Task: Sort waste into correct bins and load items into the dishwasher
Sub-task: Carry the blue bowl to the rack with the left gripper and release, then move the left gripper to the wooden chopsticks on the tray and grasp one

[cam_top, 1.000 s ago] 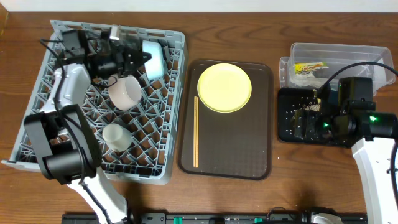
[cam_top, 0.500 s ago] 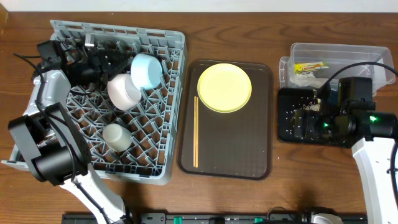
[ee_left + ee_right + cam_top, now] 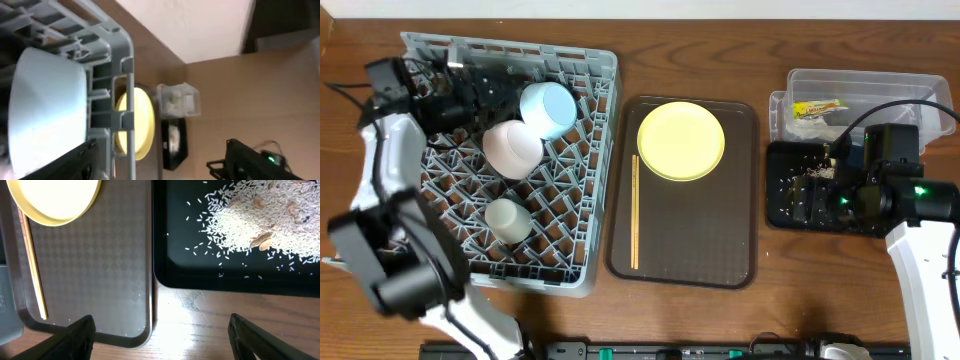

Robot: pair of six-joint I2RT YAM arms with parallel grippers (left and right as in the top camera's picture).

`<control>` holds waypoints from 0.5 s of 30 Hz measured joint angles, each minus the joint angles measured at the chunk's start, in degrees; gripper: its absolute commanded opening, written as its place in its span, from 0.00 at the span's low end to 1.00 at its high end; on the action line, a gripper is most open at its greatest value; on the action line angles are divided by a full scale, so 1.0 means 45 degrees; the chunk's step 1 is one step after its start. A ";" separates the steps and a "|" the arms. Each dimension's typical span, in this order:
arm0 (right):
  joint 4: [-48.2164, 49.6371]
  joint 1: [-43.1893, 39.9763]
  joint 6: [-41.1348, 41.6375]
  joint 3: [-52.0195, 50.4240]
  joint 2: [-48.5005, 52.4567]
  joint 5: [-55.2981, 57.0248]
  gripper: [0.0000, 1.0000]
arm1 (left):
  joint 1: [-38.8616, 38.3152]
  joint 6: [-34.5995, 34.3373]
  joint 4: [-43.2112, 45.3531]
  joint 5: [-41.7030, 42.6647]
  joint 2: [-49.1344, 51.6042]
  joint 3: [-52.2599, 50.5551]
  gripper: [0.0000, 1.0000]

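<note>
The light blue bowl (image 3: 548,108) lies tilted in the grey dishwasher rack (image 3: 582,255), leaning on the pinkish-white bowl (image 3: 512,148); a small white cup (image 3: 506,218) stands below them. My left gripper (image 3: 492,92) is open just left of the blue bowl (image 3: 45,110), one finger (image 3: 75,160) beside it, holding nothing. The yellow-green plate (image 3: 681,141) and chopsticks (image 3: 635,212) rest on the brown tray (image 3: 720,250). Food scraps (image 3: 250,210) lie in the black tray (image 3: 782,215). The wrapper (image 3: 818,106) and tissue (image 3: 807,125) sit in the clear tub (image 3: 865,82). My right gripper (image 3: 161,340) hangs open and empty above the black tray's near left corner.
The brown tray's corner (image 3: 135,335) and the black tray's edge (image 3: 210,282) are a narrow strip of bare wood apart. The rack's wall (image 3: 125,100) rises close in front of the left wrist camera. The right arm (image 3: 910,200) stands over the table's right side.
My left gripper has opened, let go of the light blue bowl and drawn back to the left. The bowl now rests in the rack against the pinkish-white bowl. The right arm has not moved.
</note>
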 measured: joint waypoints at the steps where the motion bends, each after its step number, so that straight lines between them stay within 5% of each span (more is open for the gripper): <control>1: 0.0015 0.0000 0.0000 0.0000 0.0000 0.0000 0.83 | -0.0049 -0.0019 -0.0296 -0.0403 -0.0442 0.0000 0.82; 9: 0.0015 0.0000 0.0000 0.0000 0.0000 0.0000 0.84 | -0.2501 -0.0005 -0.4541 -0.6640 -0.4435 0.0049 0.89; 15: 0.0049 0.0000 0.0000 0.0000 0.0000 0.0000 0.83 | -0.5479 -0.0325 -0.6839 -1.0083 -0.4925 0.0044 0.91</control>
